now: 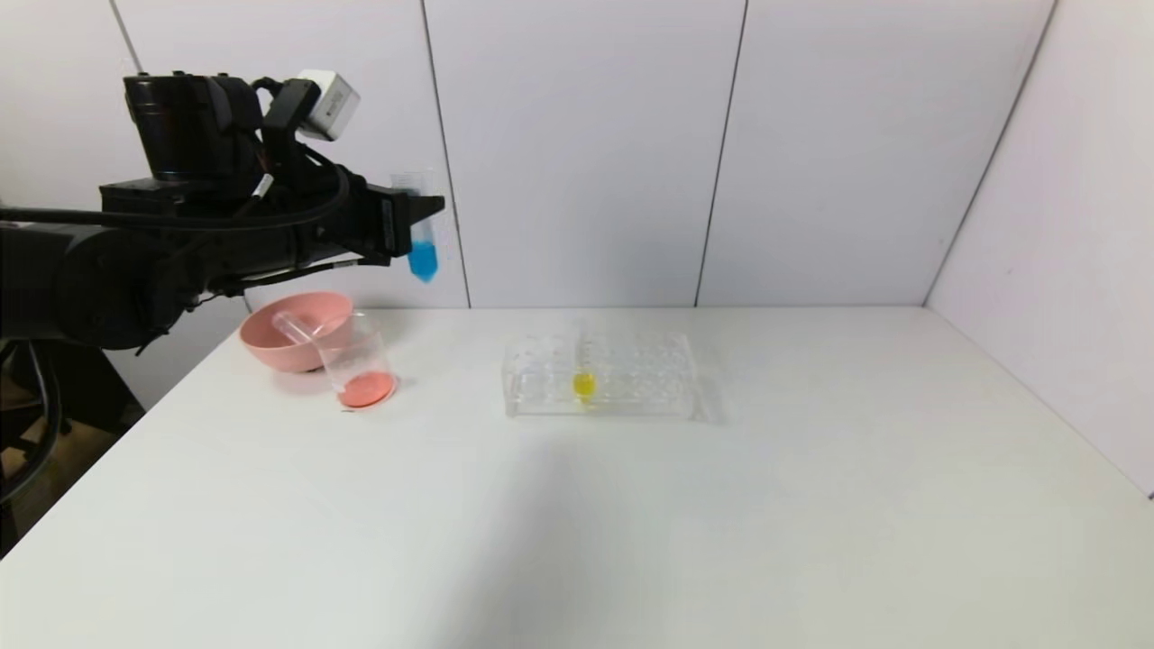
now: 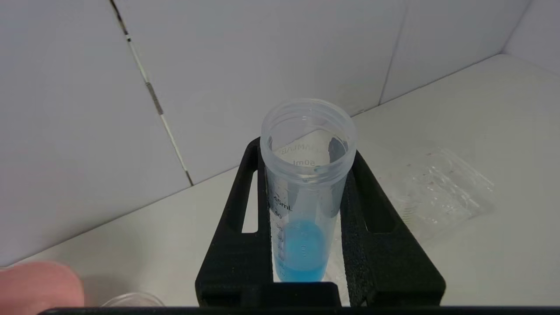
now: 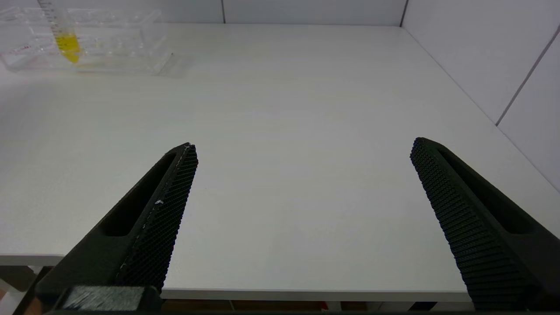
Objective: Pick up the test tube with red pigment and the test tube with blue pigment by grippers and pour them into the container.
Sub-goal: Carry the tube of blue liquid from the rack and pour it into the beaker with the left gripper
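head view: left gripper (image 1: pixel 424 212) clamps the blue tube (image 1: pixel 421 236) upright; right gripper (image 3: pixel 302 148) seemingly parked, jaws wide.

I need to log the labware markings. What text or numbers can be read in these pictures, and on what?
"50ml", seen mirrored through the wall near the mouth of the test tube with blue pigment.
"45mL", on the same tube's graduation scale.
Lower scale numbers on that tube: blurred, unreadable.
Brand line above "50ml": mirrored, not legible.
Marks on the yellow-liquid tube: too small to read.

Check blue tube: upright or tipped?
Upright. The blue tube hangs mouth-up in the left gripper, blue liquid pooled at its bottom.
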